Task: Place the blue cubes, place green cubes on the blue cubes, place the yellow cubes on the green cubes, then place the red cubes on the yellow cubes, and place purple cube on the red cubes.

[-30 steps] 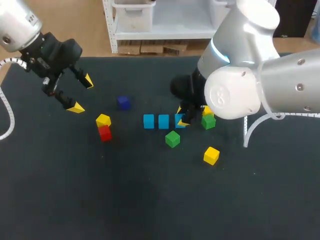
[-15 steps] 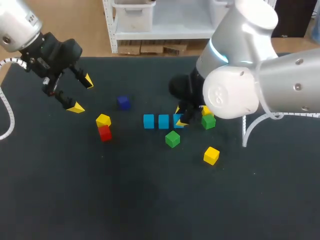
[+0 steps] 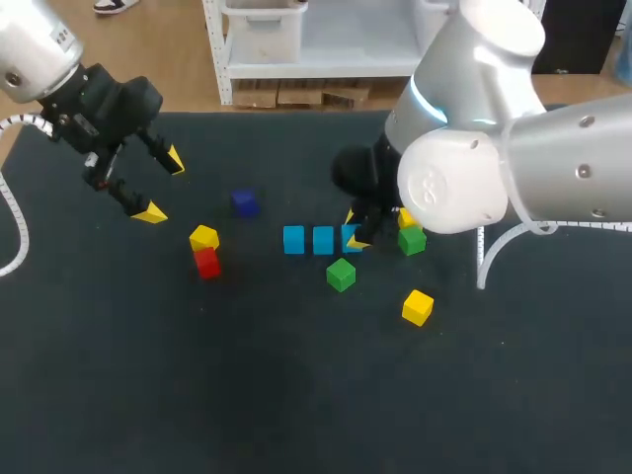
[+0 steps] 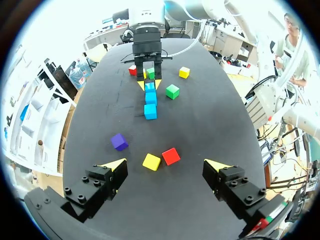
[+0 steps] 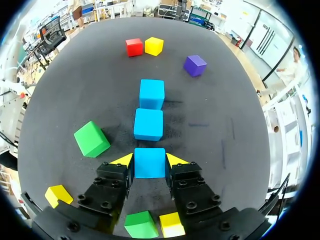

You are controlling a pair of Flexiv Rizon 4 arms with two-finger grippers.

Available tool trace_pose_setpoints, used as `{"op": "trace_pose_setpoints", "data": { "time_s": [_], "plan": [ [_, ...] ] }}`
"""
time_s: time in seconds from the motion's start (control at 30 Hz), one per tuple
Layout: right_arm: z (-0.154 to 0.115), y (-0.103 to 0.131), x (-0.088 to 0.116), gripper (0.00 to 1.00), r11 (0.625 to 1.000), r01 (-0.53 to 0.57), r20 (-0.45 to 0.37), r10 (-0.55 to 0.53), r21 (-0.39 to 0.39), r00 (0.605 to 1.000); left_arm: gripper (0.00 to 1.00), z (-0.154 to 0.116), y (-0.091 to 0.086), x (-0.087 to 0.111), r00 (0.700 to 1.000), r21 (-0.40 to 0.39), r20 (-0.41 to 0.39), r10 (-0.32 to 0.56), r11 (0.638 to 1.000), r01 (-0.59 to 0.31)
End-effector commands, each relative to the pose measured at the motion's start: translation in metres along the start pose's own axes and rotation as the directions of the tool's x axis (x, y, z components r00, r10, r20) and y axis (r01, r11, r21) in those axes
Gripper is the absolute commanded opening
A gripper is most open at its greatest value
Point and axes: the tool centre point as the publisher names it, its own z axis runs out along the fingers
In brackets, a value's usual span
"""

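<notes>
My right gripper [image 5: 149, 160] is closed on a blue cube [image 5: 150, 167], one finger on each side, low over the dark surface [image 5: 220, 125]. That cube stands in line with a second blue cube [image 5: 148, 124] and a third blue cube [image 5: 151, 93] ahead of the gripper. My left gripper [image 3: 163, 186] hangs wide open, holding nothing, well apart from the row.

Right end effector [image 5: 149, 161] clamped on blue cube [image 5: 149, 169], 2 blue cubes [image 5: 148, 124] lined up ahead, green cube [image 5: 91, 139] beside, red cube [image 5: 133, 47], yellow cube [image 5: 153, 46], purple cube [image 5: 194, 65] beyond
</notes>
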Motion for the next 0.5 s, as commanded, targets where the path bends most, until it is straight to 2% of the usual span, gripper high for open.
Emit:
{"op": "trace_pose_setpoints", "data": {
  "time_s": [0.03, 0.33, 0.37, 0.5],
  "plan": [
    [0.0002, 0.0001, 0.0002, 0.00, 1.000, -0.001, -0.001, 0.001, 0.002, 1.000, 1.00, 0.0004, 0.0012, 0.0011, 1.000, 0.002, 0.002, 0.003, 1.000, -0.003],
    [-0.0002, 0.0004, 0.0022, 0.00, 1.000, -0.005, -0.005, 0.005, 0.003, 1.000, 1.00, 0.0004, 0.0012, 0.0011, 1.000, 0.002, 0.002, 0.003, 1.000, -0.003],
    [-0.0003, 0.0004, 0.0025, 0.09, 1.000, -0.006, -0.006, 0.006, 0.003, 1.000, 1.00, 0.0004, 0.0012, 0.0011, 1.000, 0.002, 0.002, 0.003, 1.000, -0.003],
    [-0.0005, 0.0003, 0.0031, 0.14, 1.000, -0.007, -0.006, 0.007, 0.003, 1.000, 1.00, 0.0004, 0.0012, 0.0011, 1.000, 0.002, 0.002, 0.003, 1.000, -0.003]
  ]
}}
